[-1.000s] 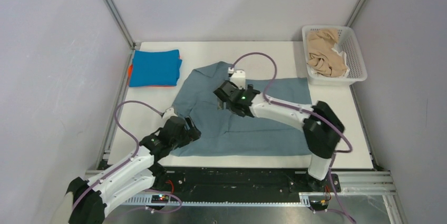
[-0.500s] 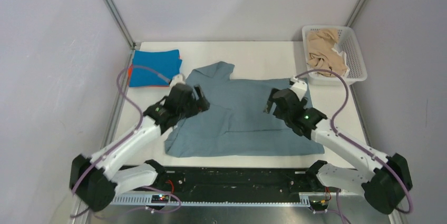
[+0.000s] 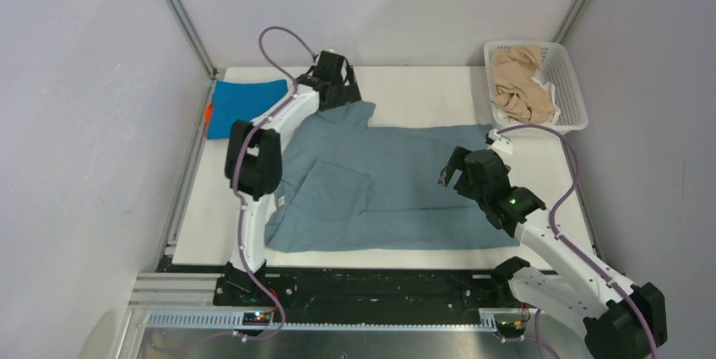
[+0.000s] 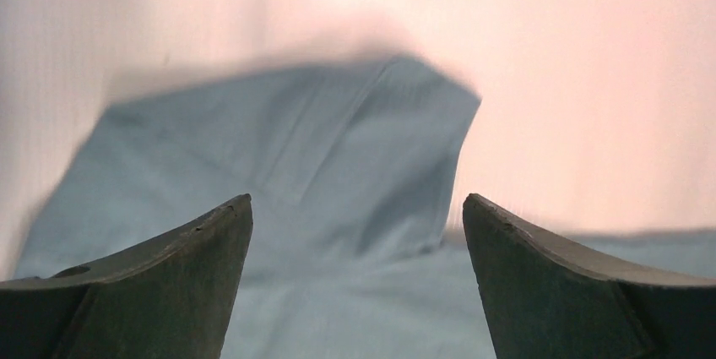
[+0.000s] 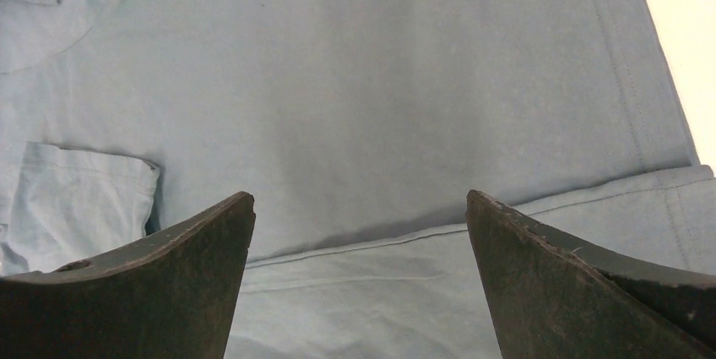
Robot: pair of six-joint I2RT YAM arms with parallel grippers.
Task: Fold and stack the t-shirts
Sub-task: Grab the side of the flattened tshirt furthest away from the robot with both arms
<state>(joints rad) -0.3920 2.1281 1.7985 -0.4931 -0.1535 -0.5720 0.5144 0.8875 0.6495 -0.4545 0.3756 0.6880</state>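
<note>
While the grey-blue t-shirt point(image 3: 380, 182) lay spread across the middle of the bench point(image 3: 422, 89), we judged both arms to be placed for its next fold rather than for carrying anything. The left fingers point(image 4: 143, 291) were reached out to the far left part of the shirt, spread wide and empty. The far sleeve point(image 4: 338, 148) showed between them, a little ahead and blurred. We took this as a line-up on that loose sleeve, the one part that stuck out beyond the body toward the far edge. The right fingers point(image 5: 591, 291) hung over the right half of the shirt, just inside its hem, equally released and gripping nothing. That put them where the cloth could be pinned or picked up at the opposite end.

The shirt itself was a muted grey-blue, soft and matte, lying sideways with its collar toward the left and its stitched hem at the right. It looked only partly folded. A straight edge ran along its length in the right wrist view, and the other sleeve lay tucked flat on the body at the near left. Shallow creases crossed the cloth, but it was not bunched.

A bright blue t-shirt point(image 3: 245, 106) sat folded at the far left corner, with a sliver of an orange one point(image 3: 207, 112) under it, so we read that as the stack. The beige t-shirts point(image 3: 519, 84) were crumpled in the basket point(image 3: 577, 93) at the far right, well apart from both arms.
</note>
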